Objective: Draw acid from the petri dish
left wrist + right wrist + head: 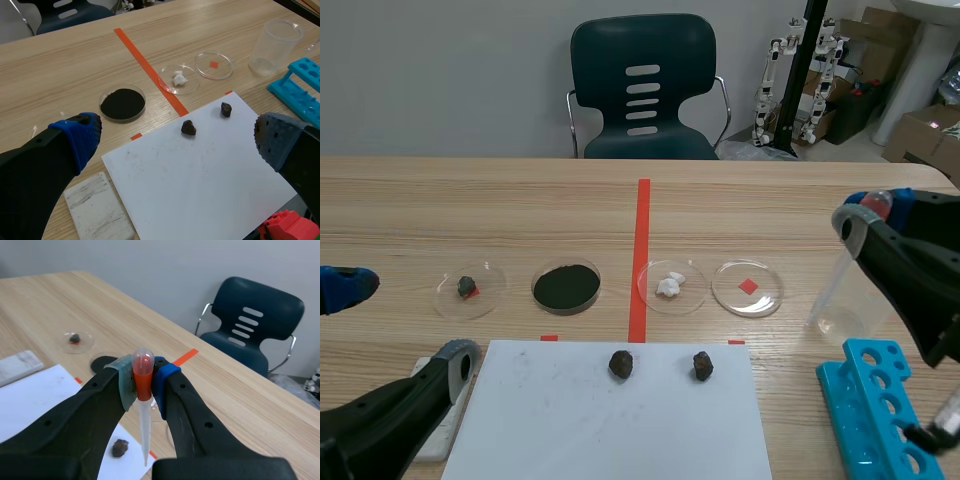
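One clear dropper [144,412], bulb apparently orange-filled, sits pinched in right claw [143,382].

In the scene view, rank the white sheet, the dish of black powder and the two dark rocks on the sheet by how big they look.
1. white sheet, by far.
2. dish of black powder.
3. left-hand rock and right-hand rock: they look about alike, so no ranking between them.

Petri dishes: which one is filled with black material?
The black-filled dish, second from left in the scene view; the others hold a dark stone, a white lump, or nothing visible.
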Tool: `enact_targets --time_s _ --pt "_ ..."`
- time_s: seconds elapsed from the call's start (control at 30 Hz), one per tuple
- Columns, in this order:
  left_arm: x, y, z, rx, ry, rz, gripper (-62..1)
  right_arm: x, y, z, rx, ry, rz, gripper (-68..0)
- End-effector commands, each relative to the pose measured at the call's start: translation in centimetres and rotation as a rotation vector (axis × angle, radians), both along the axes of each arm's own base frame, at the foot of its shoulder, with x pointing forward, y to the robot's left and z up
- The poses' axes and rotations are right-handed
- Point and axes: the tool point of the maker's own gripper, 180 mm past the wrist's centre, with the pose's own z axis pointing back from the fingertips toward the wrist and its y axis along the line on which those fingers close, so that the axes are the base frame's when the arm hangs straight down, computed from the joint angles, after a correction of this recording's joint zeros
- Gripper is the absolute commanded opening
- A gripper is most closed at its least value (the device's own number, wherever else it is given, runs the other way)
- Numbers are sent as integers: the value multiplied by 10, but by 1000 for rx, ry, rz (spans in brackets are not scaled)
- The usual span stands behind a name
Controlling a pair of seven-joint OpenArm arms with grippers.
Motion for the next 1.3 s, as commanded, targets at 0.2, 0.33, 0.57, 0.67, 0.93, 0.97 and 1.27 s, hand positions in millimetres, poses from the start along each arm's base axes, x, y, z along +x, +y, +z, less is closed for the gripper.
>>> enact_targets --time_s 0.2,0.33,0.57,0.67,0.93,0.97,1.27 --pt "0 -2 5 -25 -11 2 14 -29 -1 13 54 44 77 -610" --pt "0 -2 4 -25 -11 2 14 -41 -5 9 45 82 94 -611" --pt "0 -2 5 -25 -11 2 14 -46 -6 6 20 94 107 -611" --pt "0 -2 5 -25 -11 2 14 -45 -6 7 21 90 107 -611" --pt "0 -2 4 -25 -11 2 14 -45 -6 8 23 87 107 -611" --pt "0 -2 4 -25 -11 2 14 -45 -6 8 23 87 107 -611" --pt "0 -2 4 -25 -11 2 14 -45 -6 8 23 87 107 -611"
